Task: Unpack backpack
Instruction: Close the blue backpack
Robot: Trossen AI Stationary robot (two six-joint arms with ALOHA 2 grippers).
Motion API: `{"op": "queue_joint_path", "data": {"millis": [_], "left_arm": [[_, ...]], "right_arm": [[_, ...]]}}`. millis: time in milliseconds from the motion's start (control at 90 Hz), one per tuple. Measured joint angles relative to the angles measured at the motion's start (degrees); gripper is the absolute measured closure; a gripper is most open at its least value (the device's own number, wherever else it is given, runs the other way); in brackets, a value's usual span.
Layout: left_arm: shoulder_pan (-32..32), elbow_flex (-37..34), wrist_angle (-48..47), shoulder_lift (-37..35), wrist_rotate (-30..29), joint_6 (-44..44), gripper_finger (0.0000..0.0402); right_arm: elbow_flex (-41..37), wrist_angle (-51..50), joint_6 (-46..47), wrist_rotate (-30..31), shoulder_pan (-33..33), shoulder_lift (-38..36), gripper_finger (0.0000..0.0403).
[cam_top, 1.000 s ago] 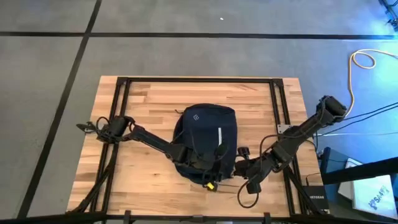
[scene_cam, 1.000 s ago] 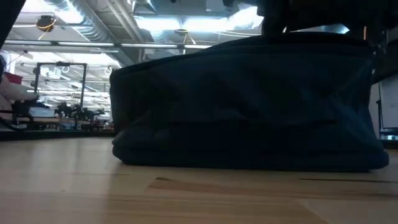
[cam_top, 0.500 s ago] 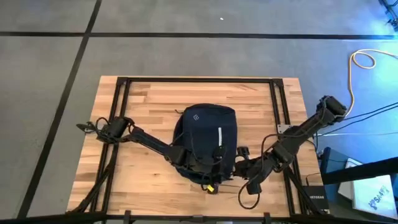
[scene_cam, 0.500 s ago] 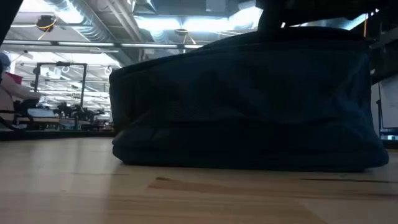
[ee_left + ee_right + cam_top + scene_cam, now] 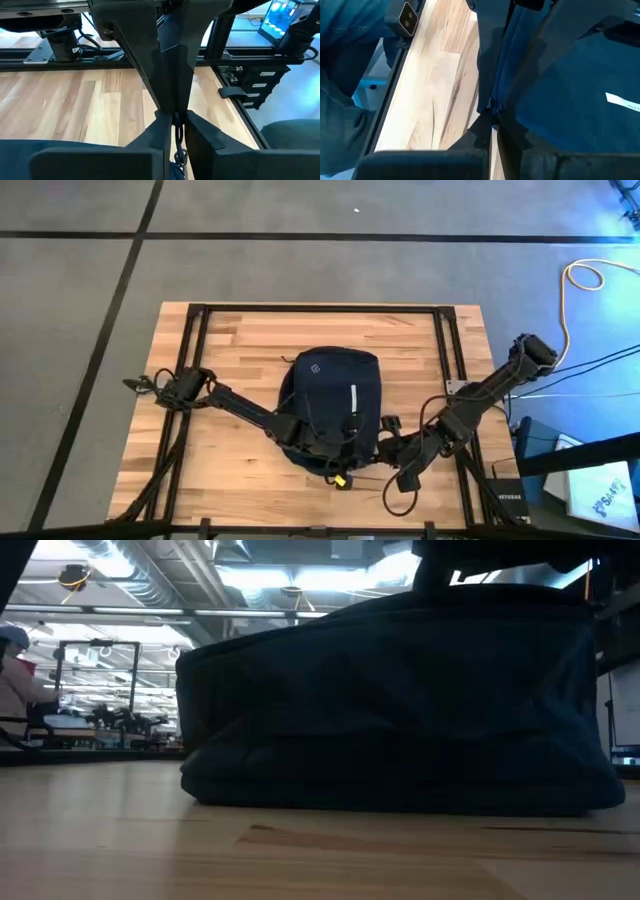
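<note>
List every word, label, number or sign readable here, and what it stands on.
No text can be quoted as it reads.
The white diamond logo on the backpack is a sign without letters.
The white tag on the backpack has print too small to read.
The white box off the table has lettering too blurred to read.

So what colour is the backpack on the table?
Dark navy backpack, with a small white logo; best seen in the high view.

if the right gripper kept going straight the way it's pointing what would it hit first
Probably the backpack itself: the right gripper is shut on its edge fabric, with the bag's body straight ahead.
</note>
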Motion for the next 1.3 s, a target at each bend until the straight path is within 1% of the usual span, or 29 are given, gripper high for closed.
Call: {"op": "queue_joint_path", "data": {"millis": [200,356,789,1111,1189,1300], "left_arm": [[0.0,0.0,-0.6,0.0,1.4,0.3,0.0370],[-0.1,0.0,-2.2,0.0,0.1,0.8,0.0371],[0.0,0.0,-0.9,0.0,0.0,-0.2,0.0371],[0.0,0.0,-0.5,0.0,1.0,-0.2,0.0371],[0.0,0.0,-0.5,0.0,1.1,0.0,0.0376],[0.0,0.0,-0.5,0.0,2.1,1.2,0.0396]], "right_arm": [[0.0,-0.4,0.0,-0.1,0.0,0.0,0.0403],[0.0,-0.7,0.0,-0.3,0.0,0.0,0.0403],[0.0,-0.5,0.2,-0.2,0.0,0.0,0.0403],[0.0,0.3,0.2,-0.3,0.0,0.0,0.0403],[0.0,0.3,0.2,-0.3,0.0,0.0,0.0403],[0.0,0.4,0.2,-0.3,0.0,0.0,0.0403]]}}
